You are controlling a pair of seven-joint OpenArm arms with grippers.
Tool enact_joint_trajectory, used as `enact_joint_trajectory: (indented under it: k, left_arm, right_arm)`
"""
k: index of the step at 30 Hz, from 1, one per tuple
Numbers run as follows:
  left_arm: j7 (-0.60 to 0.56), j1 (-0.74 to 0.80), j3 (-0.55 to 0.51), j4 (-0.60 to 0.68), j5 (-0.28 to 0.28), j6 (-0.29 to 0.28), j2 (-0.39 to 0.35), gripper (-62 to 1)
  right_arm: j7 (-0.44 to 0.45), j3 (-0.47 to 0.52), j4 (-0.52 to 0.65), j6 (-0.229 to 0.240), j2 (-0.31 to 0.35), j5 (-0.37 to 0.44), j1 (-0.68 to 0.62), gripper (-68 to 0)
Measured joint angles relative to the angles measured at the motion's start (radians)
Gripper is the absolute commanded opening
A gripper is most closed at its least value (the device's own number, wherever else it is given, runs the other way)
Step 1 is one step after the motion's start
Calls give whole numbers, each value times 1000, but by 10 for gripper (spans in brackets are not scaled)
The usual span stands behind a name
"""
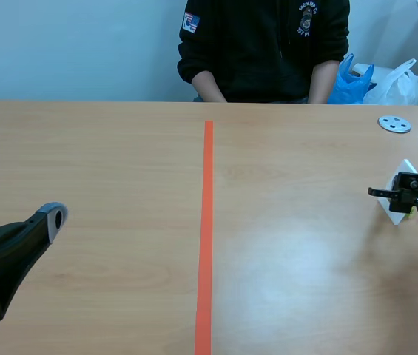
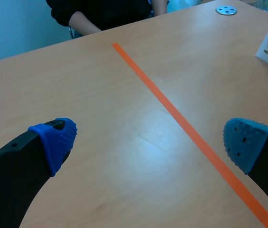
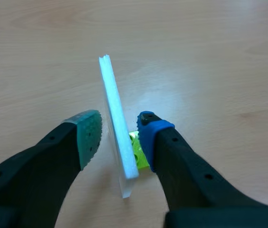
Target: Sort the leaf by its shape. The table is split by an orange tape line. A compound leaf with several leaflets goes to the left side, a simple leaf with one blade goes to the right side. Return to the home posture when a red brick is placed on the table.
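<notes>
The leaf card (image 3: 111, 85), printed with a sprig of several leaflets, stands upright on a small green base (image 3: 141, 156) near the bench's (image 1: 290, 281) right edge, well right of the orange tape line (image 1: 206, 222). The right gripper (image 3: 118, 135) straddles it edge-on, fingers apart, with a gap beside one pad. The left gripper (image 2: 150, 140) hovers left of the line, fingers wide open.

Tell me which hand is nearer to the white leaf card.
Right. The right hand straddles the card; the left hand is far off, across the orange tape line.
</notes>
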Motion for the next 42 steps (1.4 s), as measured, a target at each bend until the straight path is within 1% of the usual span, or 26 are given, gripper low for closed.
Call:
enact_joint_trajectory:
  k: [2, 6, 7, 9, 12, 14, 18, 22, 24, 25, 26, 30, 34, 37, 38, 40, 42]
  left_arm:
    - [0, 0, 0, 0, 0, 0, 0, 14]
    - [0, 0, 0, 0, 0, 0, 0, 14]
    - [0, 0, 0, 0, 0, 0, 0, 14]
    - [0, 0, 0, 0, -1, 0, 0, 14]
    - [0, 0, 0, 0, -1, 0, 0, 14]
    - [0, 0, 0, 0, -1, 0, 0, 14]
    - [0, 0, 0, 0, -1, 0, 0, 14]
    - [0, 0, 0, 0, -1, 0, 0, 14]
    - [0, 0, 0, 0, -1, 0, 0, 14]
    - [0, 0, 0, 0, -1, 0, 0, 14]
    - [0, 0, 0, 0, -1, 0, 0, 14]
    - [0, 0, 0, 0, 0, 0, 0, 14]
    - [0, 0, 0, 0, 1, 0, 0, 14]
    - [0, 0, 0, 0, 1, 0, 0, 14]
    - [0, 0, 0, 0, 1, 0, 0, 14]
    - [0, 0, 0, 0, 1, 0, 0, 14]
    - [0, 0, 0, 0, 2, 0, 0, 14]
  right_arm:
    - [0, 0, 0, 2, 0, 0, -2, -296]
    - [18, 0, 10, 7, 2, 6, -5, -187]
    - [19, 0, 23, 18, 4, 22, -11, -166]
    - [19, 0, 72, 29, 14, 58, -35, -115]
    - [23, 0, 191, 46, 41, 106, -97, -27]
    - [23, 0, 292, 47, 61, 126, -148, 1]
    - [-1, 21, 508, 57, 86, 136, -264, 4]
    - [-42, 56, 710, 61, 88, 143, -399, 4]
    - [-59, 71, 806, 86, 88, 177, -472, 4]
    - [-65, 77, 853, 105, 89, 186, -507, 4]
    - [-68, 79, 900, 114, 88, 193, -544, 4]
    - [-68, 79, 1078, 117, 89, 211, -694, 4]
    - [-63, 79, 1221, 118, 89, 211, -833, 4]
    - [-64, 79, 1305, 122, 89, 210, -907, 4]
    - [-70, 79, 1328, 123, 89, 209, -925, 4]
    - [-116, 80, 1374, 132, 89, 209, -954, 4]
    - [-130, 90, 1408, 156, 89, 208, -984, 4]
